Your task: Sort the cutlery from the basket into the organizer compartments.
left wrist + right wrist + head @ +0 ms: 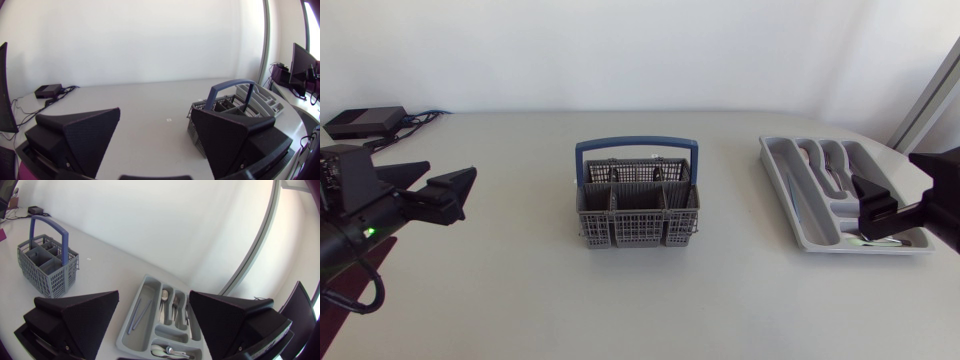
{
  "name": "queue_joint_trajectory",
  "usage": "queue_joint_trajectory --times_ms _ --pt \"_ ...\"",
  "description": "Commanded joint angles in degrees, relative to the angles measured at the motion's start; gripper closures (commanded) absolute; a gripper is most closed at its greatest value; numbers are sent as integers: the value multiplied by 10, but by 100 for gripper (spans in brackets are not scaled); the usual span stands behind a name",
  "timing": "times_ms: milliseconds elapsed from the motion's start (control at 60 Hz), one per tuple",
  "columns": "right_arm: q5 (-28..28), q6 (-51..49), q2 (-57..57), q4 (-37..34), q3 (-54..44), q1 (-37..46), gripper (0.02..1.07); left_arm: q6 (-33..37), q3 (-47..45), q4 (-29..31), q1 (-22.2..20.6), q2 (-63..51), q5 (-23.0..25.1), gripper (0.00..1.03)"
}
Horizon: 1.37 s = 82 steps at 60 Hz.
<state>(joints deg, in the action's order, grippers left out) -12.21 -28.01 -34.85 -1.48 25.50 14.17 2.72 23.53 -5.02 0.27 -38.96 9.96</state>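
Note:
The grey cutlery basket [638, 212] with a blue handle stands mid-table; no cutlery shows above its rim. It also appears in the left wrist view [202, 117] and the right wrist view [47, 265]. The grey organizer [790, 190] lies at the right and holds spoons [164, 297], forks [175, 305] and two long grey-blue pieces [140, 312]. My left gripper [445, 182] [155, 127] hovers open at the table's left, far from the basket. My right gripper [900, 185] [154, 311] hangs open above the organizer's near end [131, 339], holding nothing.
A black box [365, 121] with cables sits at the back left corner, seen too in the left wrist view [48, 91]. Bare tabletop lies between the basket and the organizer and all along the front edge.

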Motion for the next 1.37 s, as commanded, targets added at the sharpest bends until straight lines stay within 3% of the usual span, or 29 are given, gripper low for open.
queue_joint_trajectory --times_ms 0,67,1033,1350 --pt "-13 26 36 17 -33 4 6 -11 -25 -3 3 37 -6 5" --pt "-22 38 65 16 -45 1 6 -11 -36 0 3 60 -6 5" --pt "122 279 348 15 -254 -141 6 -24 -212 44 -2 352 -87 5" --pt "122 280 349 15 -255 -142 6 -27 -235 50 -3 390 -100 5"
